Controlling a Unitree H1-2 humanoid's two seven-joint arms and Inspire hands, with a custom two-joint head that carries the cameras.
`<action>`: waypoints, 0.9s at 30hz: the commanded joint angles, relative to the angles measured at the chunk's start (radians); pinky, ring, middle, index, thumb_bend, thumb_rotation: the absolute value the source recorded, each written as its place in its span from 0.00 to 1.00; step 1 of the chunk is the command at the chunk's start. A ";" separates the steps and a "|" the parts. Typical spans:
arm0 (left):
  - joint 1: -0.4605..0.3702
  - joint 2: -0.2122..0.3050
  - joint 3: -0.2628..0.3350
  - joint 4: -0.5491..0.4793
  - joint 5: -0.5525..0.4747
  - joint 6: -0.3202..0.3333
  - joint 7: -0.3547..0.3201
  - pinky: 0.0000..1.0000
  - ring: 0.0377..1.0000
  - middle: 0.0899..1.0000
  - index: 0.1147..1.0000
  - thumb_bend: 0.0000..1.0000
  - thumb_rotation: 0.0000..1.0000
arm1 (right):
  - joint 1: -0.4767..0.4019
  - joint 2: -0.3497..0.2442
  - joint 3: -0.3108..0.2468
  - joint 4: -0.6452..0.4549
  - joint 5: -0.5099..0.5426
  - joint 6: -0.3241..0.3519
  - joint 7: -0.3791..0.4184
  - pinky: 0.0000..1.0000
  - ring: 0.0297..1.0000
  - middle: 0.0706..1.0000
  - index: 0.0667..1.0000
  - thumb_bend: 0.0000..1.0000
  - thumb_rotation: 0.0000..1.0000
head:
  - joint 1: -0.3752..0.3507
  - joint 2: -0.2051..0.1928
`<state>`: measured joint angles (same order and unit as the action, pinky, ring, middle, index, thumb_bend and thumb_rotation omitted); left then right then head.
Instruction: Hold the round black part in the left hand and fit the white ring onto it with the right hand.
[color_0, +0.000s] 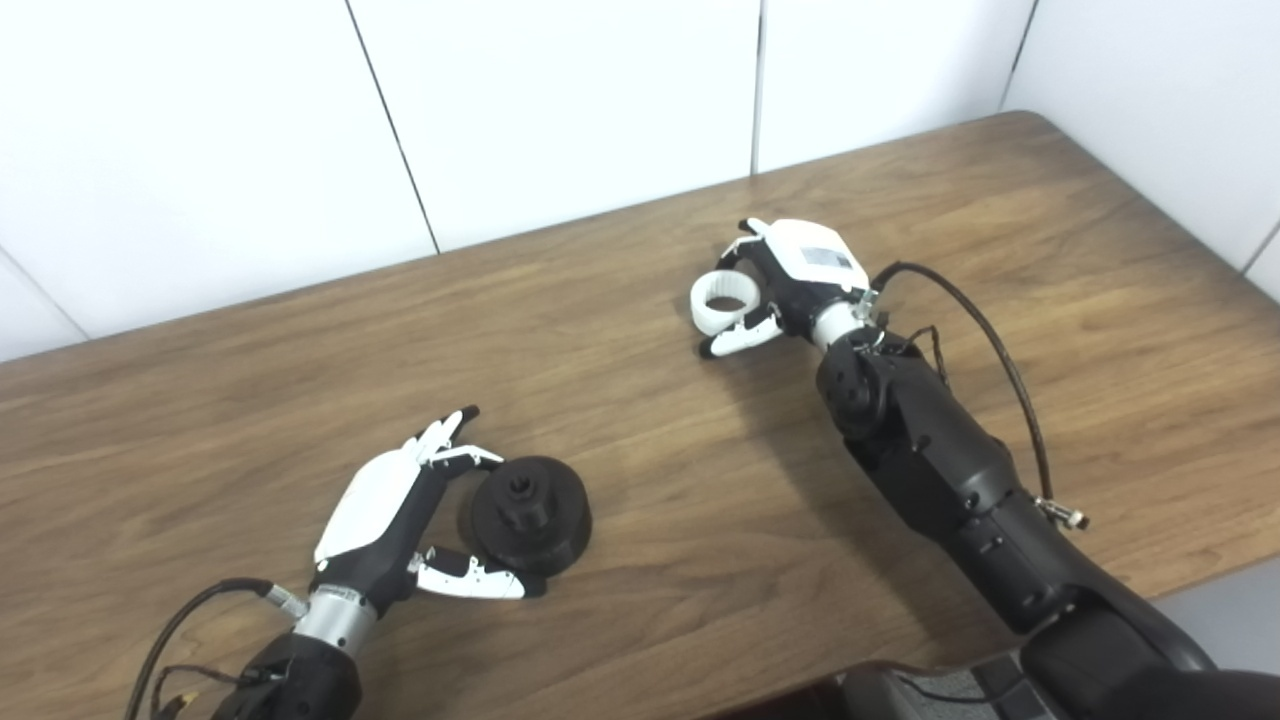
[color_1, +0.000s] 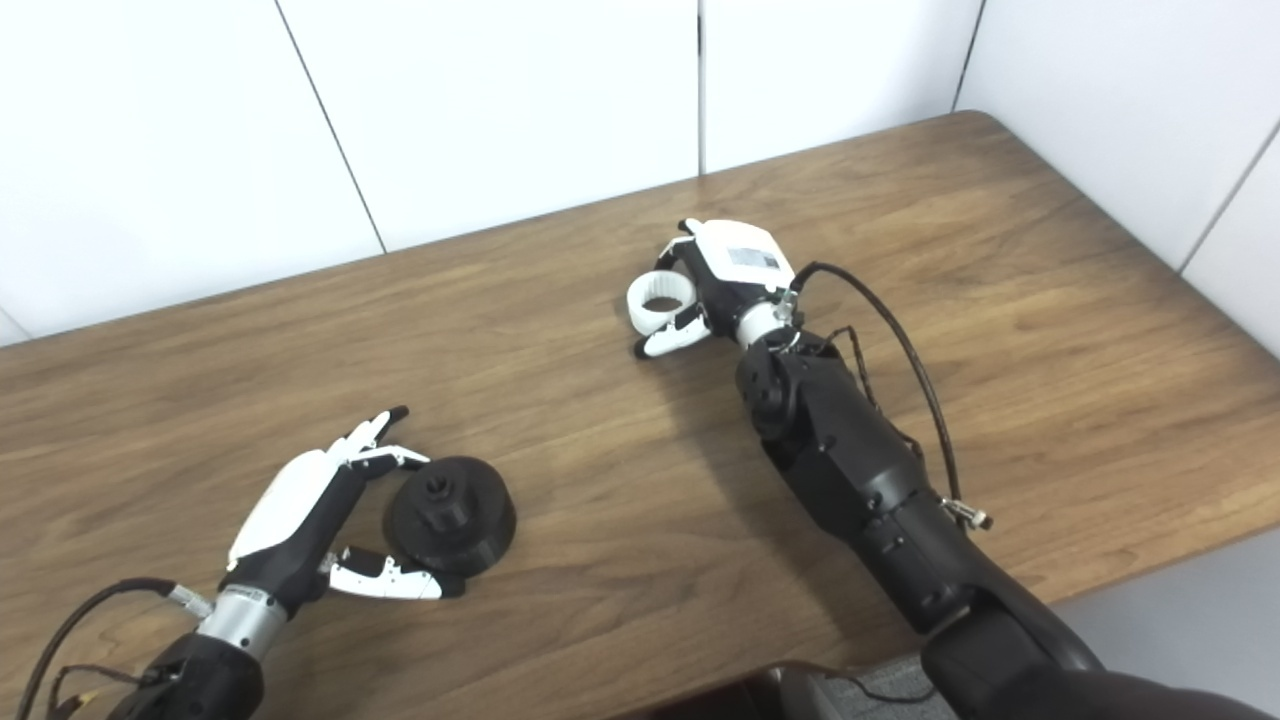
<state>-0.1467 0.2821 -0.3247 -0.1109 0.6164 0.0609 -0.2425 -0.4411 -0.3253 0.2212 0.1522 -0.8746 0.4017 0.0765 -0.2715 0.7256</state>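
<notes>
The round black part (color_0: 530, 515) lies on the wooden table (color_0: 620, 430) at the front left. My left hand (color_0: 395, 510) is closed on its left side, with fingers (color_0: 455, 440) by the far rim and the thumb (color_0: 470, 580) by the near rim. The part rests on the table. The white ring (color_0: 725, 303) sits on the table at mid-right. My right hand (color_0: 795, 275) is curled on it, with fingers (color_0: 742, 252) behind it and the thumb (color_0: 740, 338) against its near side. The same scene shows in the right eye view, with the black part (color_1: 450, 515) and the ring (color_1: 660, 298).
White wall panels (color_0: 560, 120) stand right behind the table's far edge. The table's right corner (color_0: 1030, 120) is rounded and its front edge (color_0: 1180, 585) runs under my right arm. A black cable (color_0: 1000, 360) loops beside the right forearm.
</notes>
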 joint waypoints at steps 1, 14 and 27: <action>-0.021 0.006 0.012 -0.041 0.000 -0.016 0.012 1.00 1.00 1.00 0.56 0.98 0.33 | -0.033 -0.017 -0.012 -0.019 0.002 -0.023 -0.047 0.91 0.90 0.92 0.63 0.71 0.30 | 0.001 0.003; -0.017 0.004 0.013 -0.055 0.008 -0.003 0.002 1.00 1.00 1.00 0.56 0.98 0.33 | -0.019 -0.019 -0.022 -0.026 0.043 -0.049 -0.109 0.95 0.87 0.88 0.50 0.57 0.20 | 0.008 0.011; -0.019 0.002 0.013 -0.048 0.012 -0.004 0.004 1.00 1.00 1.00 0.56 0.98 0.32 | -0.002 -0.015 -0.034 -0.169 0.060 -0.069 -0.152 0.95 0.86 0.87 0.46 0.51 0.15 | 0.009 0.017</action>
<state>-0.1421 0.2812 -0.3220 -0.1223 0.6259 0.0653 -0.2496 -0.3948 -0.3299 0.2030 0.0461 -0.8093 0.3670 -0.0504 -0.2623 0.7425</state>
